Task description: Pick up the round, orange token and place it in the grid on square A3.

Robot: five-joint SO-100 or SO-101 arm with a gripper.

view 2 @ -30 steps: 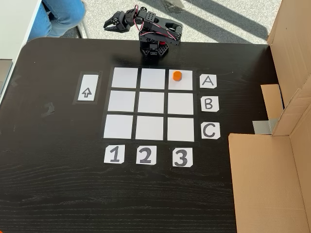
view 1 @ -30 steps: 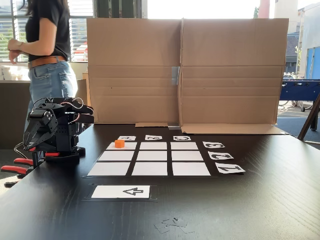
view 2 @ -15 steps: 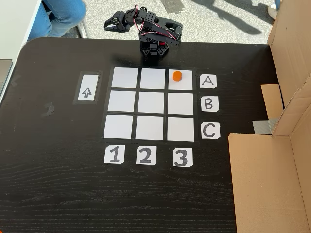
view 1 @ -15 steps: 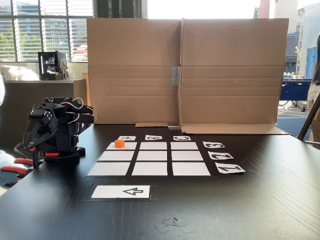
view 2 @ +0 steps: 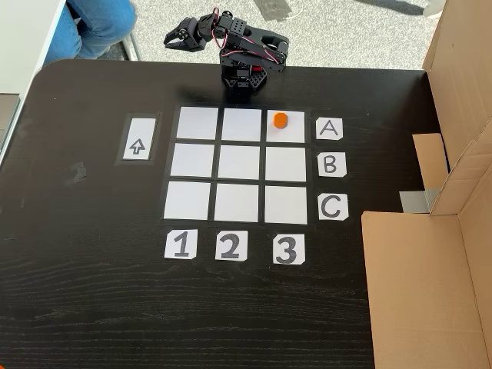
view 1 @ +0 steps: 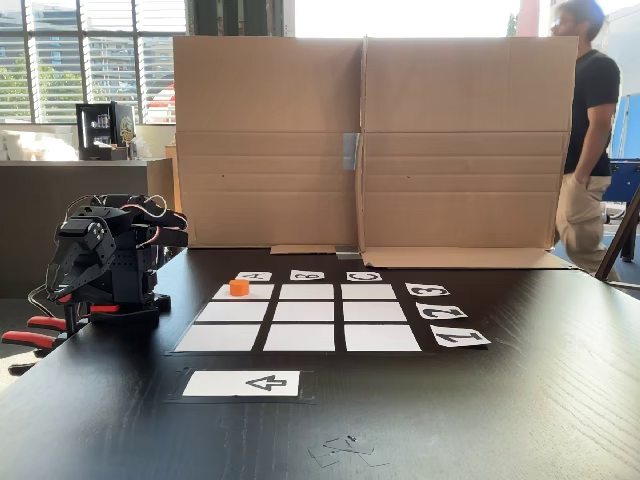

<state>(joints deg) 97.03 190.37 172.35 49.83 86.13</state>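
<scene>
Looking down through one fixed view, I am seeing the arm folded up at the far edge of the tabletop (view 2: 92, 307), its pincer (view 2: 171, 40) hanging out past that edge and touching nothing. I cannot tell how far its jaws are standing apart; they are too small and dark in both fixed views, and in the low side-on one the pincer (view 1: 62, 278) is pointing downward beside the arm's base.

The token (view 2: 280, 119) is sitting well apart from the pincer, to the right of it and nearer the camera in that top-down view, upright inside square A3 (view 2: 285, 132), the corner cell of the grid (view 2: 238, 164) in the row beside the A card (view 2: 328, 129) and the column above the 3 card (view 2: 287, 249). The arrow card (view 2: 137, 139) is lying below the pincer in that view, just left of the grid. In the low view the token (view 1: 239, 287) is resting on the far-left cell.
</scene>
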